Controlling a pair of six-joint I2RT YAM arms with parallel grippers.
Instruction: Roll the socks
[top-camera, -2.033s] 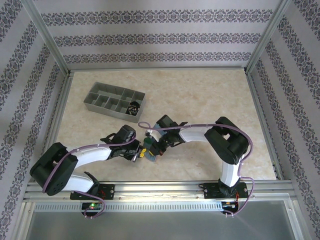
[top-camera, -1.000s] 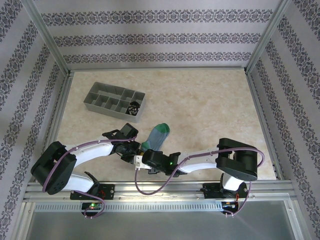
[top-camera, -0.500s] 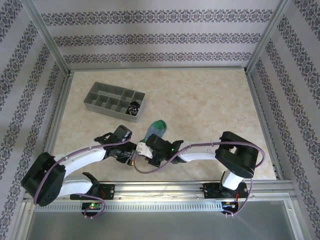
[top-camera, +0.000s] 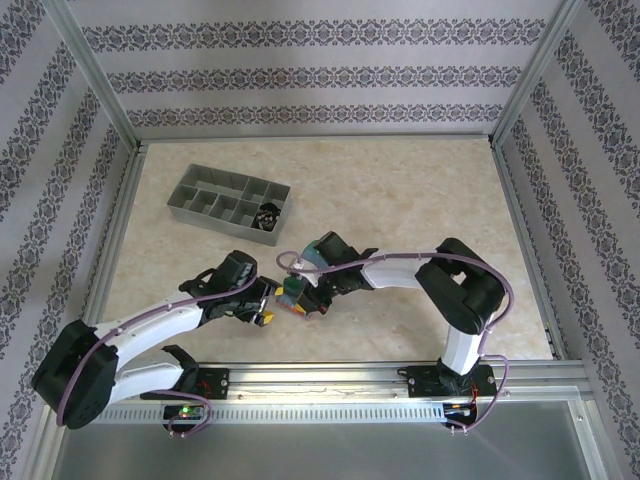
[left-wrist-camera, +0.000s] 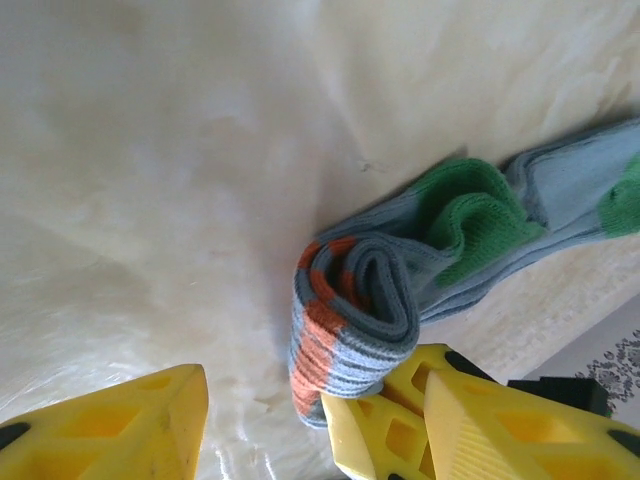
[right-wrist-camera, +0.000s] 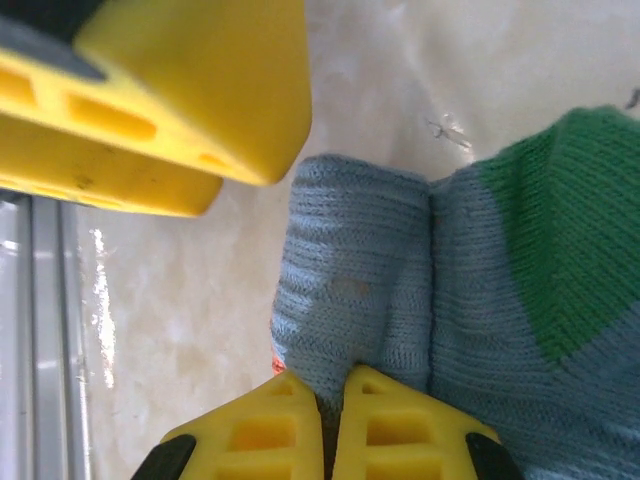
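Both arms are nose to nose at 6 o'clock on the table (top-camera: 420, 200), close to the near edge, with the sock (top-camera: 292, 289) between them. Off at 10 o'clock sits the tray (top-camera: 205, 190), with a dark bundle (top-camera: 268, 214) in its end compartment, probably the other sock, though it is too small to be sure.

From the left wrist the sock (left-wrist-camera: 350, 300) is coiled at its orange-striped cuff end only. The green part and the rest trail loose toward 2 o'clock, so by my reading the roll is barely begun.

The right gripper (right-wrist-camera: 330, 385) is pinched almost closed on the blue-grey edge of the sock (right-wrist-camera: 360, 290), and that is a thin bite. The left gripper (left-wrist-camera: 315, 385) is spread wide and holds nothing. One finger is out at 7 o'clock, and the other is crowded against the right gripper's yellow fingers at 5 o'clock.

Here are the dangers:
- **Uncoiling:** the coil looks slack, so if that thin pinch slips or lets go, I'd expect it to spring open.
- **Collision:** if the left gripper closes from here, it could clamp its partner's fingers instead of fabric, or knock the pinch loose.
- **Dragging:** the tabletop looks smooth, so a pull may slide the whole sock along rather than wind it.
- **Loose tail:** it could fold under and jam the roll.
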